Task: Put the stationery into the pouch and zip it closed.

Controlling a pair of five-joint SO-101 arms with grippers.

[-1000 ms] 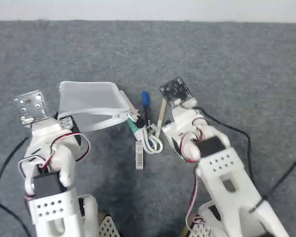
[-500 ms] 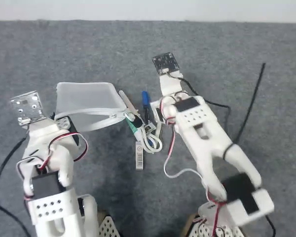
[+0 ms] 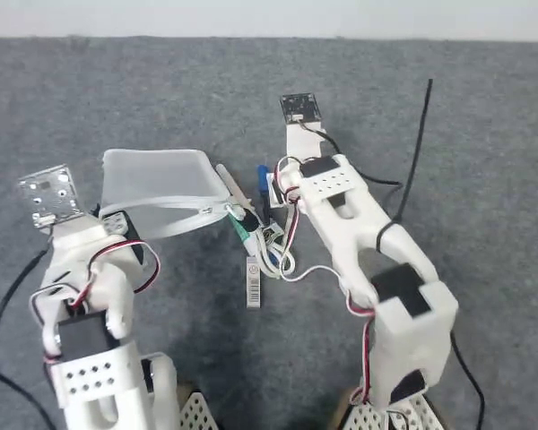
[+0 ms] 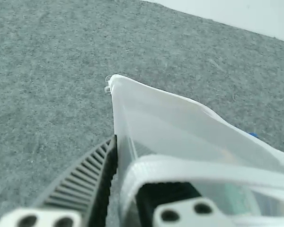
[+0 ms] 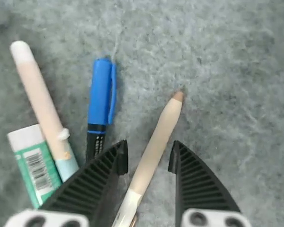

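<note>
pouch (image 3: 157, 184): translucent white and soft, with a white zip band along its open mouth. it lies left of the middle of the grey desk (image 3: 448, 107), mouth toward the stationery.
left tool (image 4: 128, 177): clenched on the pouch's zip edge, with one ridged black finger (image 4: 97, 163) outside the wall.
right tool (image 5: 146, 156): released, fingers spread to either side of the beige pencil (image 5: 156, 137), over the desk's middle.
stationery: a blue pen (image 5: 102, 101), a pale pink pen (image 5: 38, 94) and a green-and-white stick (image 5: 31, 161) lie close together just beside the pouch's mouth.
labels: there is a barcode on the stick. a small white tag (image 3: 253, 279) lies nearer the desk's front edge, its print too small to read.
</note>
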